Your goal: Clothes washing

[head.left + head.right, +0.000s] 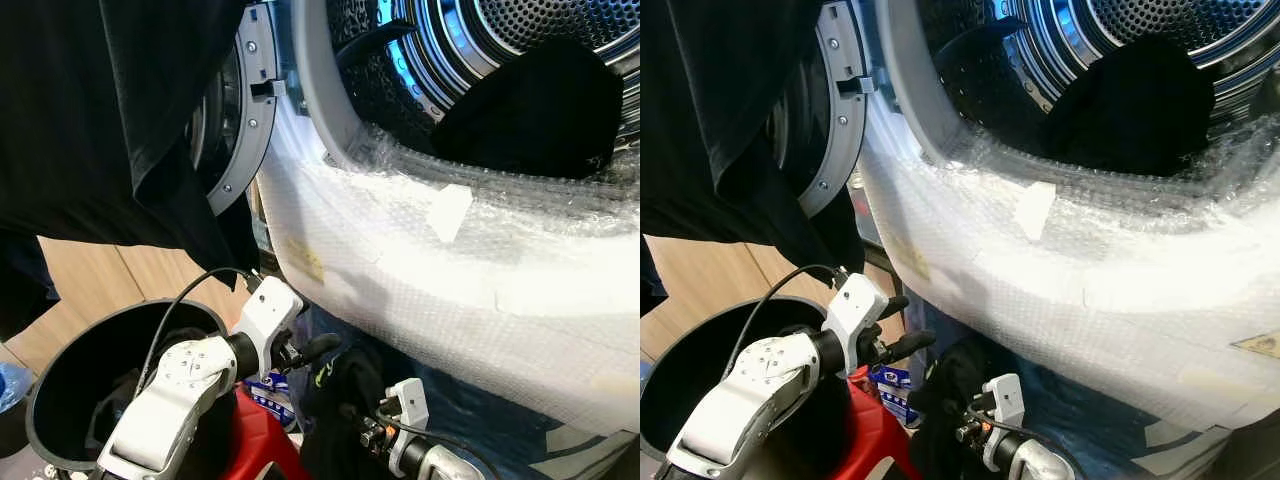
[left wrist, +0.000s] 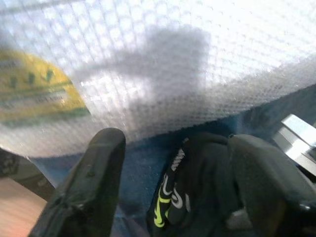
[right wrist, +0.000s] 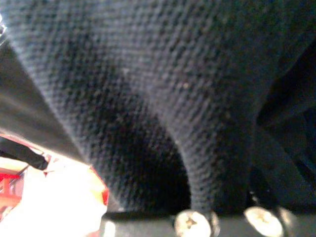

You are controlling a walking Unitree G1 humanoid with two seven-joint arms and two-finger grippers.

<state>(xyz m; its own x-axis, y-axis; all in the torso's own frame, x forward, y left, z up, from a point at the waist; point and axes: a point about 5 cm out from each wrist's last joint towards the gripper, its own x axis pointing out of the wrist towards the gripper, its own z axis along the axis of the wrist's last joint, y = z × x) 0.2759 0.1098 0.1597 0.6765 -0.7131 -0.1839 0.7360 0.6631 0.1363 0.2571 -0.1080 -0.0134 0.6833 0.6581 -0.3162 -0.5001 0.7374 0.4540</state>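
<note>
Left hand open, just below the bubble-wrapped washer front, beside a black garment. Right hand buried in that garment; can't tell its grip.

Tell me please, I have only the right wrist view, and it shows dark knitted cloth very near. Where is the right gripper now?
Observer: The right gripper is low, pushed against a crumpled black garment with lime lettering, beneath the washing machine's bubble-wrapped white front.
Operator: And where is the left gripper?
Observer: The left gripper is open, close beside that same lettered garment, pointing toward the bubble wrap.
</note>
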